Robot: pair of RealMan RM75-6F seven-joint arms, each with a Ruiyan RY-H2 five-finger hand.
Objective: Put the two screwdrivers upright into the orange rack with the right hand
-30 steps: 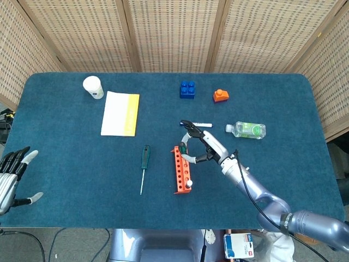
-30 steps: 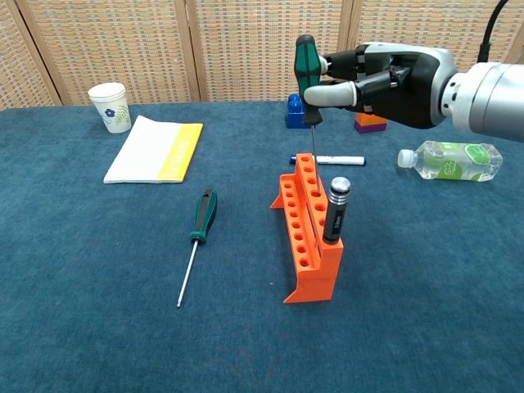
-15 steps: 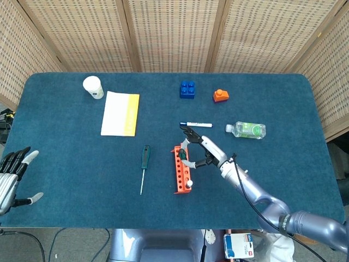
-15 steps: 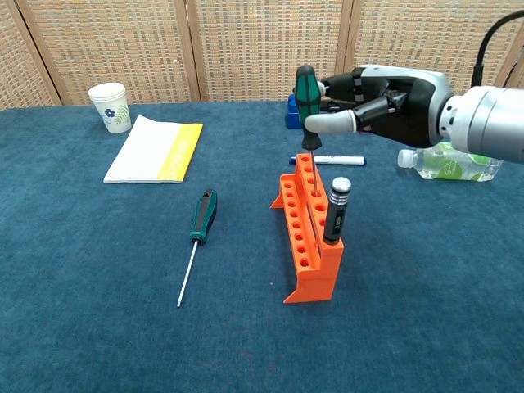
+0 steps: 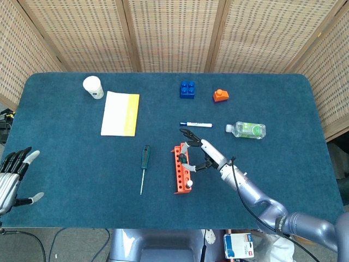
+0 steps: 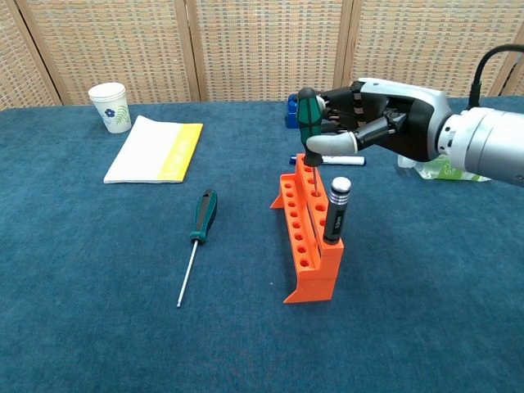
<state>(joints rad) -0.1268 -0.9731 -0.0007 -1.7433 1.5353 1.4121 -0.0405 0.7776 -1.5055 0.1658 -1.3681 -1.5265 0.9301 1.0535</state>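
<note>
Above the rack's (image 6: 309,229) far end, the right robot hand (image 6: 385,127) grips a green screwdriver (image 6: 307,123) upright, shaft in a hole. The second screwdriver (image 6: 199,233) lies at the rack's nine o'clock. Left robot hand (image 5: 11,177) spread, holding nothing. No writing legible.

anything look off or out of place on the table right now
Nothing looks spilled or damaged. The water bottle lies on its side, cap on. One green-handled screwdriver lies flat left of the orange rack, not yet racked.
</note>
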